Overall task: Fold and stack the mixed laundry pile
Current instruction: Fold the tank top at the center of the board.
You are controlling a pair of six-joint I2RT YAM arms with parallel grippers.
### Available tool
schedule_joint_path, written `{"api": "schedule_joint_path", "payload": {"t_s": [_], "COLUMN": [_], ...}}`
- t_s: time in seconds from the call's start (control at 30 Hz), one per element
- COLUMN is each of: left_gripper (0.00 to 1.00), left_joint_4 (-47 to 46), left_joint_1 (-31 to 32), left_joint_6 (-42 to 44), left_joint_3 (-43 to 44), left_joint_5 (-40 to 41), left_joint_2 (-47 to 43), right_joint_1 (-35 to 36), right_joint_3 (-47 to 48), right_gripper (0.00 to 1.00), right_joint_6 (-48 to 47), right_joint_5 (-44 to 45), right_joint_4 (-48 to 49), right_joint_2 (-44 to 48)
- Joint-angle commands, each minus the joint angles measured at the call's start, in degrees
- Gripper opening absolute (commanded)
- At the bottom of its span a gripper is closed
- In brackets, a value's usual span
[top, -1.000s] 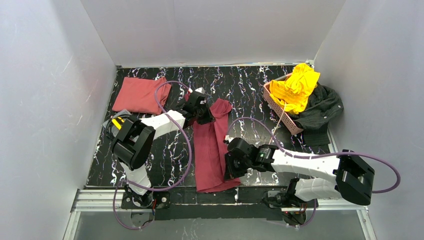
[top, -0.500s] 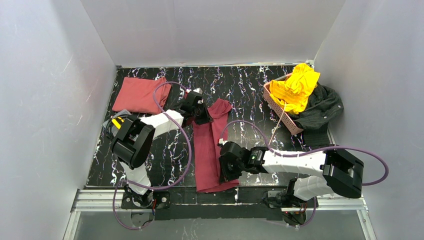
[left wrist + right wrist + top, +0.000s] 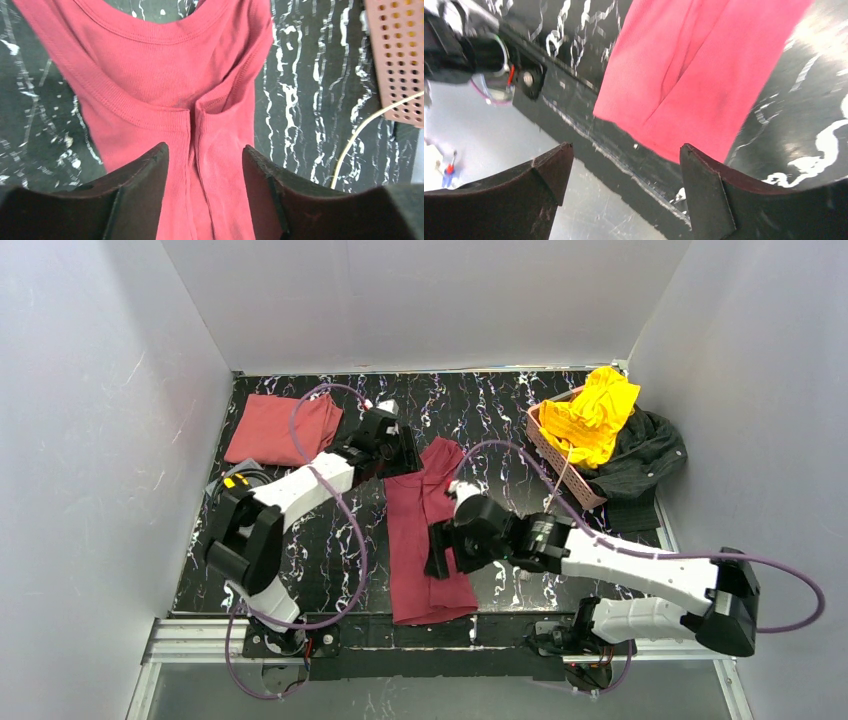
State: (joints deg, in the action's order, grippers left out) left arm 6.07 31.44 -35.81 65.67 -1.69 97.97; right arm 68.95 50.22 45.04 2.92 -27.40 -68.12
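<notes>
Left hand (image 3: 205,155) is open: its jaws stand apart above the neck end of the maroon garment (image 3: 200,90), and no cloth is pinched between them. Right hand (image 3: 624,150) is open too, with wider jaws, and it hangs over the hem of the same garment near the front edge of the surface (image 3: 480,410). Neither hand grips anything.

This maroon garment lies as a long narrow strip in the middle of the surface, with the straps at the far end and the hem at the near edge. A soft ridge runs along its length. I think the lengthwise fold is done and the crosswise fold is the step in hand.

For the next move, one end probably must be pinched low, through both layers, and carried over the other end without opening the strip.

At the far left lies a salmon-red garment (image 3: 280,428), already folded. At the far right the yellow garment (image 3: 595,410) sits on the pink basket (image 3: 560,465), with the charcoal garment (image 3: 645,455) beside it, both unfolded.
</notes>
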Motion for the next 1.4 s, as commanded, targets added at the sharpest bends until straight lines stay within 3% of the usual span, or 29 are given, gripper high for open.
{"api": "schedule_joint_path", "payload": {"t_s": [0.0, 0.23, 0.33, 0.53, 0.73, 1.03, 1.37], "left_gripper": [0.56, 0.64, 0.64, 0.62, 0.57, 0.55, 0.54], "left_joint_4": [5.83, 3.55, 0.42, -3.51, -9.06, -17.55, -25.09], "left_joint_1": [-0.41, -0.42, 0.24, 5.36, 13.0, 20.87, 24.93], "left_joint_6": [3.09, -4.49, -7.38, -7.45, -9.19, -6.79, -4.22], "left_joint_3": [0.22, -12.46, -14.94, -17.63, -22.44, -24.75, -27.08], "left_joint_5": [2.55, 1.73, -2.86, -3.31, -0.98, -0.16, -6.2], "left_joint_2": [-9.6, -16.11, -16.21, -17.98, -21.16, -16.29, -7.71], "right_joint_1": [-6.85, -17.0, -19.64, -30.19, -41.78, -45.46, -45.36], "right_joint_3": [3.84, -1.96, -4.09, -1.45, 2.96, 11.08, 18.71], "right_gripper": [0.86, 0.81, 0.78, 0.69, 0.58, 0.78, 0.79], "right_joint_6": [-6.94, -11.85, -13.07, -16.36, -13.53, -3.98, -2.33], "right_joint_5": [6.42, -0.32, -1.09, -2.59, -8.75, -21.99, -21.46], "right_joint_4": [-9.27, -2.44, 1.49, 9.95, 26.14, 47.11, 51.51], "right_joint_2": [3.5, 2.33, 0.46, -5.56, -17.97, -38.98, -50.84]}}
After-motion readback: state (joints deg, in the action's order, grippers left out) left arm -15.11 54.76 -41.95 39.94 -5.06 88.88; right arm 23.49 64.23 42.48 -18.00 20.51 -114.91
